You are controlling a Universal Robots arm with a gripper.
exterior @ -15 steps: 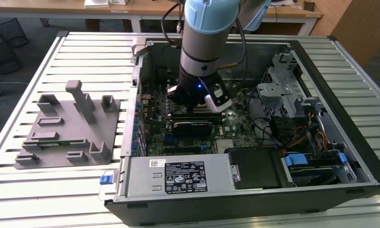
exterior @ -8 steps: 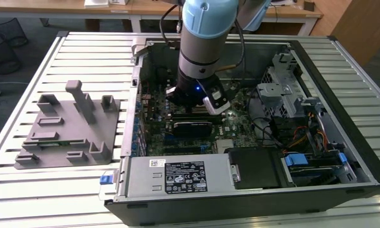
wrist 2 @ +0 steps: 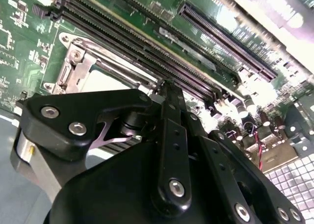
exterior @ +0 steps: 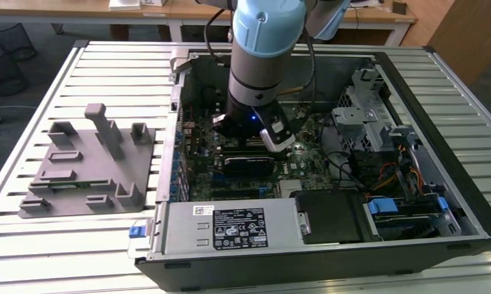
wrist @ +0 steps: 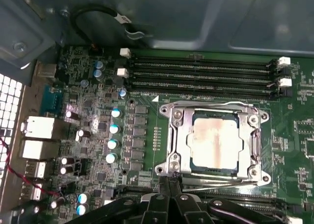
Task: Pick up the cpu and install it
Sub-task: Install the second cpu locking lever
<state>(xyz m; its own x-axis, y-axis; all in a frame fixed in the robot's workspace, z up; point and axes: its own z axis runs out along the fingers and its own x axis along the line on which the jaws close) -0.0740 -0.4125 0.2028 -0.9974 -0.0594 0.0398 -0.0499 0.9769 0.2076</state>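
Note:
The cpu, a shiny silver square, lies flat inside the metal-framed socket on the green motherboard, with the frame down around its edges. In the first wrist view my gripper is shut, its black fingertips pressed together at the socket's edge beside the thin wire lever. Nothing shows between the fingers. In the second wrist view the gripper hangs just over the socket, and part of the cpu shows past it. In the exterior view the arm reaches down into the open computer case.
Empty black memory slots run beside the socket. Capacitors and rear ports stand close by. The case holds a power supply, a drive cage and cables. A grey part fixture sits on the slatted table at the exterior view's left.

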